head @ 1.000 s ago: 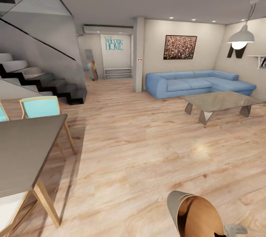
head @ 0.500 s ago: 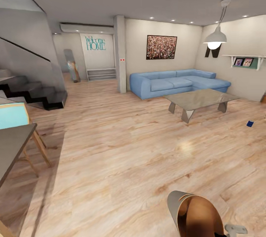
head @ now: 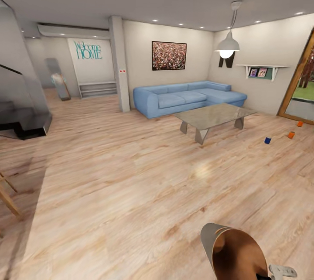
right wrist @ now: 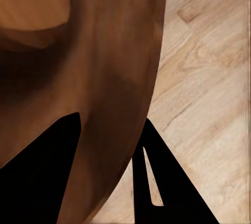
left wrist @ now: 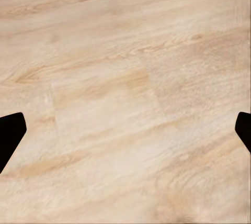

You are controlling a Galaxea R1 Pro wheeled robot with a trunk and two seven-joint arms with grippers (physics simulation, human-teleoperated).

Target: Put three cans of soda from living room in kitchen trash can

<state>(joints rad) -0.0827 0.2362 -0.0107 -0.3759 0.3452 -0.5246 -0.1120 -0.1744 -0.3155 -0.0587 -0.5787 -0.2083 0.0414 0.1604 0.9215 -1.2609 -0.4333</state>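
At the frame's bottom right, the right gripper (right wrist: 112, 145) pinched the tash can (head: 233, 254) by its rim, one finger inside. The left gripper (left wrist: 125, 132) hung spread wide over bare floor (head: 131, 175), empty. Right of the glass coffee table (head: 211, 116) stood a blue can (head: 267, 140) and two orange cans (head: 291, 134). The tilted bin could slip from that thin hold. "Welcome HOME" (head: 88, 49) marked the upper-left wall.

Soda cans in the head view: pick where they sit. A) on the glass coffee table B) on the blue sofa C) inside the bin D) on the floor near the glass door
D: the blue can and two orange cans stand on the wood floor by the door.
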